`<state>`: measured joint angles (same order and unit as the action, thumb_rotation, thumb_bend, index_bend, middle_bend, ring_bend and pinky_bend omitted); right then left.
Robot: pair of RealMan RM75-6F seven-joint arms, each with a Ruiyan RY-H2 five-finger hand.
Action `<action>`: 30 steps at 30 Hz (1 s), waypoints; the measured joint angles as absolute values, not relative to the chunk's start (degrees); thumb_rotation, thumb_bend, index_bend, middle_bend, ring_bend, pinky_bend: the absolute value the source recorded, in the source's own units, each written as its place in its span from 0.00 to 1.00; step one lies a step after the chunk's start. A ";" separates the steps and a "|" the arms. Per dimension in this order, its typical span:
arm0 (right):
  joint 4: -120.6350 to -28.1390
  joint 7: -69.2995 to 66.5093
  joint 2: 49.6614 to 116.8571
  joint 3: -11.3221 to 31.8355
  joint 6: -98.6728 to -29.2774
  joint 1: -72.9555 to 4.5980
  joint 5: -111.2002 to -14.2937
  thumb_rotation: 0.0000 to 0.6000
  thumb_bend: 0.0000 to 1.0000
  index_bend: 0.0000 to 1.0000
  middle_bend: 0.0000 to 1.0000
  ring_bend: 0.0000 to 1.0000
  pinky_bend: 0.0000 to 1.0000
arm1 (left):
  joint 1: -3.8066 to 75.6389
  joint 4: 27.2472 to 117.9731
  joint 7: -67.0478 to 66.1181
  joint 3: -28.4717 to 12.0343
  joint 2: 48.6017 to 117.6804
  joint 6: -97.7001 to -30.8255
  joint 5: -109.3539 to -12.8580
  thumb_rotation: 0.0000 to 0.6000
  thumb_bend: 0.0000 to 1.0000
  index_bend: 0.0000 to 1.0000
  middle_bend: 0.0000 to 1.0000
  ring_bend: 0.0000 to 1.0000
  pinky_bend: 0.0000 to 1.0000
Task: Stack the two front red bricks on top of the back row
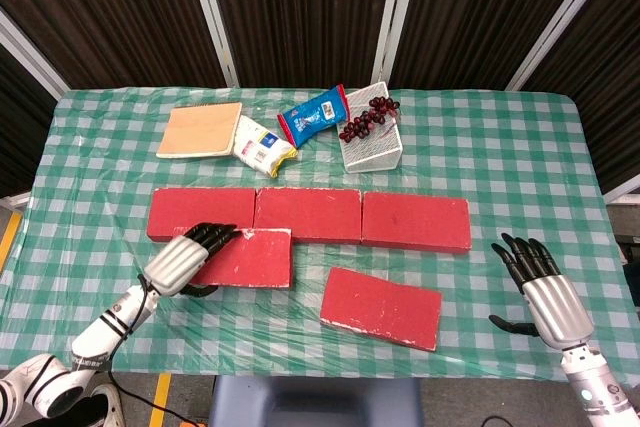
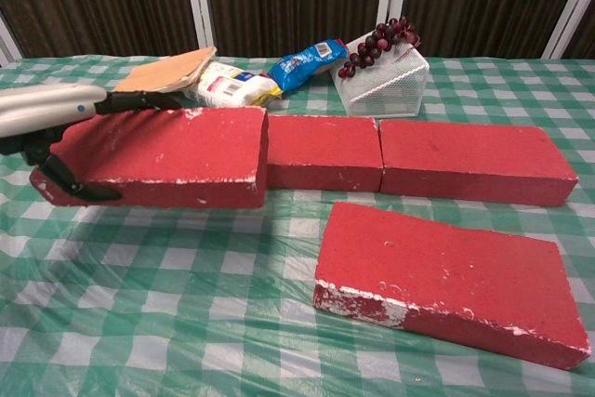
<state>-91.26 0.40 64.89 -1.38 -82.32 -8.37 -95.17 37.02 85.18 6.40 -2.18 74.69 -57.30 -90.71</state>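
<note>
My left hand (image 1: pixel 183 259) (image 2: pixel 58 123) grips the left end of a red brick (image 1: pixel 250 258) (image 2: pixel 177 157) and holds it in the air, just in front of the back row. That back row (image 1: pixel 308 215) (image 2: pixel 465 160) is three red bricks laid end to end across the table. The other front brick (image 1: pixel 381 307) (image 2: pixel 446 276) lies flat at the front right. Further right, my right hand (image 1: pixel 540 292) hovers open beside it, touching nothing; the chest view does not show it.
Behind the row lie a tan board (image 1: pixel 201 130), a white packet (image 1: pixel 262 145), a blue packet (image 1: pixel 313 114) and a white wire basket (image 1: pixel 372 142) with dark grapes (image 1: pixel 367 119). A green checked cloth under clear plastic (image 1: pixel 500 127) covers the table.
</note>
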 measured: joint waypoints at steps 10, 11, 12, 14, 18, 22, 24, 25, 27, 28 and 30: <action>-91.42 2.01 65.58 -0.32 -80.60 -8.98 -92.67 1.00 0.19 0.00 0.00 0.00 0.00 | 44.43 79.73 9.85 -7.51 74.33 -47.89 -84.91 1.00 0.27 0.00 0.47 0.44 0.67; -91.43 2.17 65.64 -0.19 -80.45 -9.04 -92.36 1.00 0.19 0.00 0.00 0.00 0.00 | 45.42 78.36 10.47 -7.81 74.68 -46.60 -84.49 1.00 0.27 0.00 0.47 0.44 0.67; -91.44 2.27 65.67 -0.09 -80.36 -9.07 -92.11 1.00 0.19 0.00 0.00 0.00 0.00 | 46.16 77.30 11.00 -8.00 75.02 -45.76 -84.26 1.00 0.27 0.00 0.47 0.44 0.67; -91.48 2.43 65.73 0.14 -80.21 -9.11 -91.59 1.00 0.19 0.00 0.00 0.00 0.00 | 47.80 74.92 12.56 -8.33 76.07 -44.18 -84.00 1.00 0.27 0.00 0.47 0.44 0.66; -91.55 2.61 65.76 0.46 -80.19 -9.10 -90.98 1.00 0.19 0.00 0.00 0.00 0.00 | 50.18 71.21 15.39 -8.55 78.23 -42.37 -84.17 1.00 0.27 0.00 0.47 0.44 0.66; -91.50 2.69 65.81 0.67 -79.90 -9.20 -90.50 1.00 0.19 0.00 0.00 0.00 0.00 | 51.68 68.56 16.61 -8.17 79.97 -41.43 -84.67 1.00 0.27 0.00 0.47 0.43 0.65; -91.42 2.75 65.87 0.72 -79.63 -9.32 -90.32 1.00 0.19 0.00 0.00 0.00 0.00 | 52.07 67.91 17.05 -7.72 80.57 -41.42 -84.92 1.00 0.27 0.00 0.47 0.43 0.65; -91.40 2.77 65.90 0.75 -79.49 -9.38 -90.23 1.00 0.19 0.00 0.00 0.00 0.00 | 52.16 67.77 17.13 -7.55 80.70 -41.44 -84.97 1.00 0.27 0.00 0.47 0.43 0.65; -91.36 2.83 65.95 0.79 -79.22 -9.52 -90.06 1.00 0.19 0.00 0.00 0.00 0.00 | 52.38 67.47 17.15 -7.27 80.99 -41.33 -84.95 1.00 0.27 0.00 0.46 0.42 0.64; -91.36 2.84 65.96 0.81 -79.20 -9.54 -90.02 1.00 0.19 0.00 0.00 0.00 0.00 | 52.51 67.32 17.10 -7.21 81.14 -41.22 -84.88 1.00 0.27 0.00 0.45 0.42 0.63; -91.38 2.79 65.94 0.86 -79.28 -9.52 -89.97 1.00 0.19 0.00 0.00 0.00 0.00 | 52.82 67.00 17.01 -7.14 81.54 -41.03 -84.64 1.00 0.27 0.00 0.44 0.41 0.63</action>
<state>-91.38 2.79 65.94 0.86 -79.28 -9.52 -89.97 52.82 67.00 17.01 -7.14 81.54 -41.03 -84.64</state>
